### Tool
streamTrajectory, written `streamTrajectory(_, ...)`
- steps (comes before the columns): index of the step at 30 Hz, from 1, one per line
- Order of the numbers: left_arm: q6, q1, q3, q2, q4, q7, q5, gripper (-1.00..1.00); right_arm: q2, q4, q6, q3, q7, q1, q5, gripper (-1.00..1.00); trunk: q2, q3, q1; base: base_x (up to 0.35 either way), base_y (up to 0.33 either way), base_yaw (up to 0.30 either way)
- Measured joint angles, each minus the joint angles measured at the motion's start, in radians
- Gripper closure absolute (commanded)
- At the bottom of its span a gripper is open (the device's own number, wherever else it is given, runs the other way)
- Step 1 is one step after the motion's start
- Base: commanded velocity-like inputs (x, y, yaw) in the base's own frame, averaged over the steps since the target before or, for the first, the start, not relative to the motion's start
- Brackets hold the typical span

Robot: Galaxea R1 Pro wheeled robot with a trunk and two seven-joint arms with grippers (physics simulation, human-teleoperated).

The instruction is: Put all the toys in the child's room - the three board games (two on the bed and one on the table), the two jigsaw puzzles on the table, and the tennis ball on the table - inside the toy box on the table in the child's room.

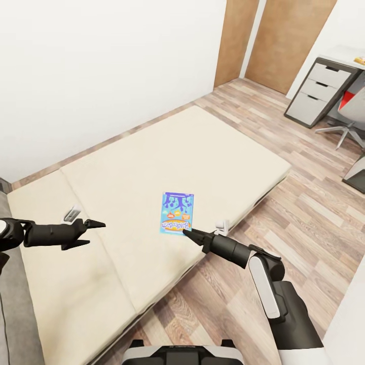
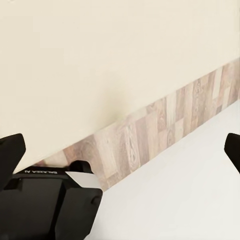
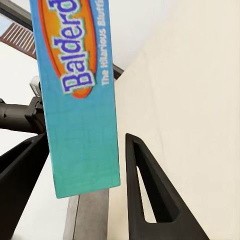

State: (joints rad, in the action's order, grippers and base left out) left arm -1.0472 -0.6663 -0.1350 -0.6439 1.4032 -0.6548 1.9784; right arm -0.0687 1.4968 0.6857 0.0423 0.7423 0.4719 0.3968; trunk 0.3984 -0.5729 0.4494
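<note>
A small blue cartoon-printed board game (image 1: 176, 213) is held above the cream bed (image 1: 152, 162), near its floor-side edge. My right gripper (image 1: 185, 232) reaches in from the floor side and holds the box's near edge. In the right wrist view that blue board game (image 3: 80, 110), lettered "Balderdash", sits between the two black fingers (image 3: 150, 195) of the right gripper (image 3: 85, 137), which are drawn in close on it. My left gripper (image 1: 95, 232) hovers open over the mattress, well left of the box, with nothing in it. The mattress (image 2: 100, 60) and floor fill its wrist view.
Wood-plank floor (image 1: 304, 213) runs along the bed's right side. A grey desk with drawers (image 1: 322, 91) and a swivel chair (image 1: 350, 124) stand at the far right, brown doors (image 1: 284, 40) behind. Small white fittings (image 1: 72, 213) sit on my grippers' wrists.
</note>
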Motion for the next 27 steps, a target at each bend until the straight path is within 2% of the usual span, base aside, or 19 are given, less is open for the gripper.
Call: streamTrajectory(27,0.0,0.0,-0.002,0.002,0.0,0.0,0.0,-1.0,-0.001,0.0,-0.002,0.02,-0.001,0.0,-0.002,1.0,0.0,0.044,0.0,0.0,0.0,0.0)
